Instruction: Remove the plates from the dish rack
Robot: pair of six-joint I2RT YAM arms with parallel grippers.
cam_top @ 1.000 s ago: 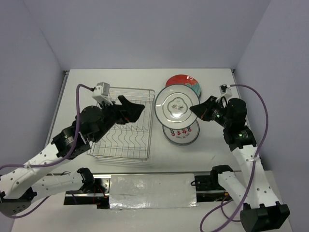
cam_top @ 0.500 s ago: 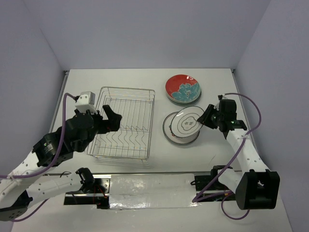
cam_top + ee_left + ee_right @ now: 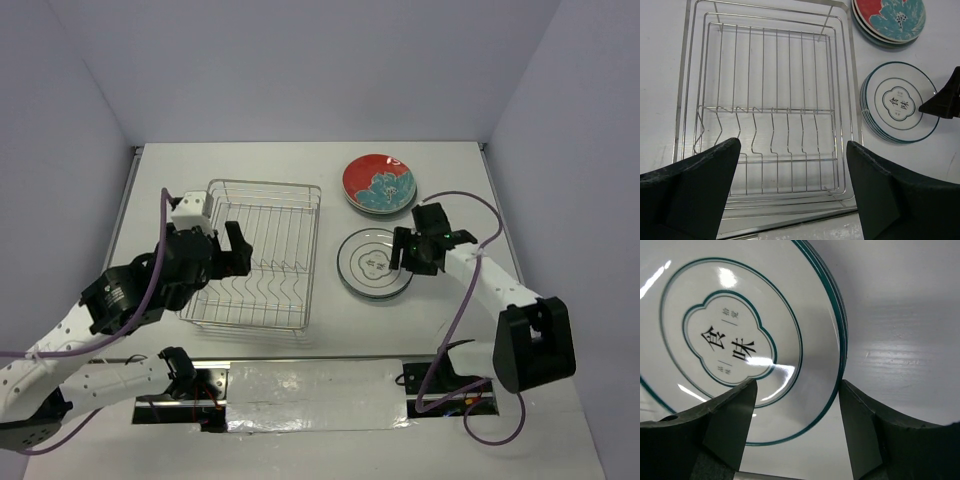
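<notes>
A white table [image 3: 300, 160] fills a pale walled booth. The dish rack [image 3: 265, 250] stands left of its middle. The left gripper [image 3: 222, 252] hangs over the rack's near end, jaws spread wide and holding nothing. Toward the right edge sit a stack of red plates [image 3: 378, 184] and, nearer, a stack of white plates [image 3: 372, 264]. The right gripper [image 3: 403, 252] is at the white stack's right rim, jaws parted and gripping nothing.

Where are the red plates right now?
In the top view, the red plates sit right of the dish rack, just behind the white plate stack.
</notes>
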